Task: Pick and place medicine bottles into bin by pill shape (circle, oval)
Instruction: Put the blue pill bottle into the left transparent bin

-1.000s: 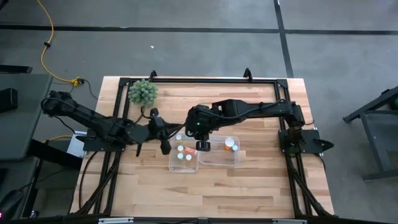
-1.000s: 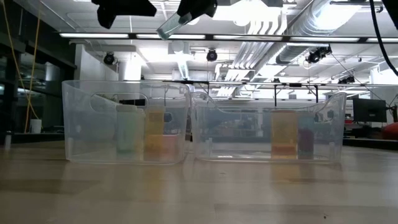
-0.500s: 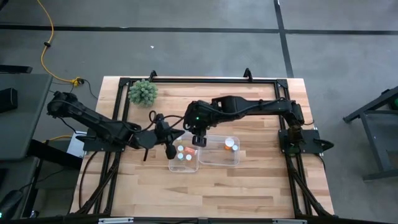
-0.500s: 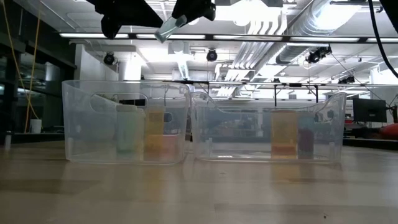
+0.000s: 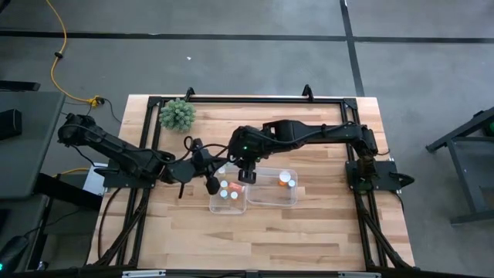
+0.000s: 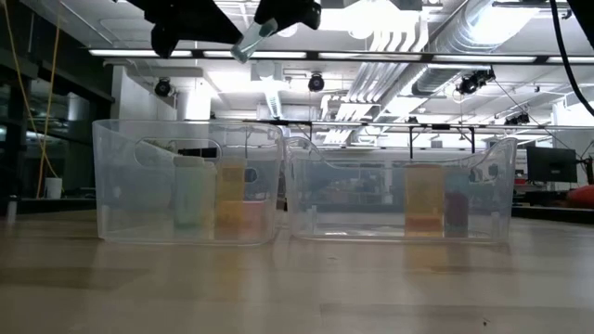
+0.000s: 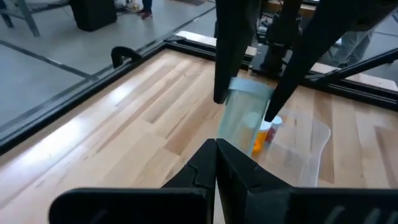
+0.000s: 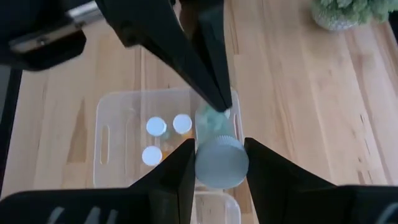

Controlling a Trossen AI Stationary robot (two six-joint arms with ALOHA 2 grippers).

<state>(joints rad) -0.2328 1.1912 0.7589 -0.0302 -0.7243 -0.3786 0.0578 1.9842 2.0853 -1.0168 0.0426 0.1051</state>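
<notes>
Reaching in from the table's (image 5: 309, 224) right edge, right gripper (image 5: 248, 174) hanging above the inner edge of the left bin (image 5: 228, 196), part-open fingers clamped on a pale bottle (image 8: 219, 155) tilted in mid-air. Stretching from the left edge, left gripper (image 5: 211, 185) fully closed, holding nothing, just beside that bin's left wall. Four white-capped bottles (image 8: 164, 137) standing inside. Right bin (image 5: 272, 188) holding two more. Labels and pill shapes impossible to make out.
</notes>
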